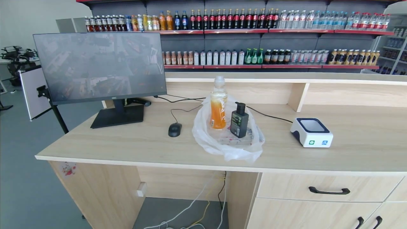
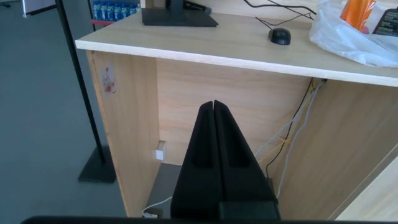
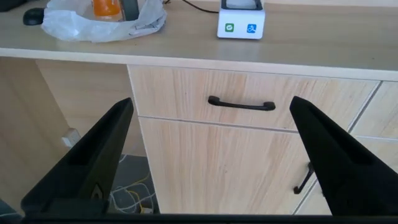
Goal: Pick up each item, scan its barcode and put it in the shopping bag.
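Surface: pale wooden counter [image 1: 127, 143], white plastic shopping bag [image 1: 229, 149] by front edge.
Room: grey floor [image 1: 19, 190] leftward.
Jaws: left gripper [image 2: 214, 102] clenched, right gripper [image 3: 211, 102] released.

The drink bottle [image 1: 218, 109] is orange, the pump bottle [image 1: 239, 121] black. The bag [image 1: 229, 148] is milky white. The scanner [image 1: 311, 133] is white with a dark top. The counter [image 1: 127, 144] is pale wood grain.

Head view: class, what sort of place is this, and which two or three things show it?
Probably a shop checkout, perhaps a mock-up: shelves of bottled drinks behind the wooden counter, a barcode scanner on it, and a plastic shopping bag with an orange drink bottle standing in it.
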### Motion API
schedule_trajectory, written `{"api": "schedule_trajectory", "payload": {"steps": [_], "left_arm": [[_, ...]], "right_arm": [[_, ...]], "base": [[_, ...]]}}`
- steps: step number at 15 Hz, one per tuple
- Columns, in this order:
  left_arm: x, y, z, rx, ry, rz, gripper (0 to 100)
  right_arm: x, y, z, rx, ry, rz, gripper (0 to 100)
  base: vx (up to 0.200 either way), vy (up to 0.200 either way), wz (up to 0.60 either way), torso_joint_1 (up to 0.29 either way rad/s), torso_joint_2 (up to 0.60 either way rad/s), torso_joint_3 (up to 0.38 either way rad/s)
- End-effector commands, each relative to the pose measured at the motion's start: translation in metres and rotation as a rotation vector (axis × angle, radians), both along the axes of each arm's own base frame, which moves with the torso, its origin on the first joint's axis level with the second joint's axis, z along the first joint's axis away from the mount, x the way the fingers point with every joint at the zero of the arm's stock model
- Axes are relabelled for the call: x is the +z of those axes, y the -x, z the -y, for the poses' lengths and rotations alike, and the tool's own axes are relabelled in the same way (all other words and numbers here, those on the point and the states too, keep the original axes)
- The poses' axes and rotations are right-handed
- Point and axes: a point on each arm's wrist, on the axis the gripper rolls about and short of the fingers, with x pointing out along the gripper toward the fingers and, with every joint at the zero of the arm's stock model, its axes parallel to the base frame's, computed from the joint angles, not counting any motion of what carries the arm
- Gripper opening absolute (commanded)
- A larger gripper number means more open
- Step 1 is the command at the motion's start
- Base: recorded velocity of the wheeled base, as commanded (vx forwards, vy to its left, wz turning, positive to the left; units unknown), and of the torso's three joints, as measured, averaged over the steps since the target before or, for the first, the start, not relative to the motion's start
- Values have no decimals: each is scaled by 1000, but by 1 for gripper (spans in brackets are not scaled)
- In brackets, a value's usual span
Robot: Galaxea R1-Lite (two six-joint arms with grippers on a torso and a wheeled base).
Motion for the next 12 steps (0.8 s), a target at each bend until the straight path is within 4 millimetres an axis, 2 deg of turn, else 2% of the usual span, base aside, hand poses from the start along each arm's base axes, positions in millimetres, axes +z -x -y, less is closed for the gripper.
{"api": "schedule_trajectory", "payload": {"steps": [1, 2, 12], "left_arm": [[0, 0, 0, -1, 0, -2, 0], [0, 0, 0, -1, 0, 0, 0], [0, 0, 0, -1, -2, 0, 0]], "right_arm": [[0, 0, 0, -1, -2, -1, 100], [0, 0, 0, -1, -2, -1, 100], [0, 0, 0, -1, -2, -1, 100]], "base": [[0, 0, 0, 0, 0, 0], [0, 0, 0, 0, 0, 0], [0, -200, 0, 4, 4, 3]]}}
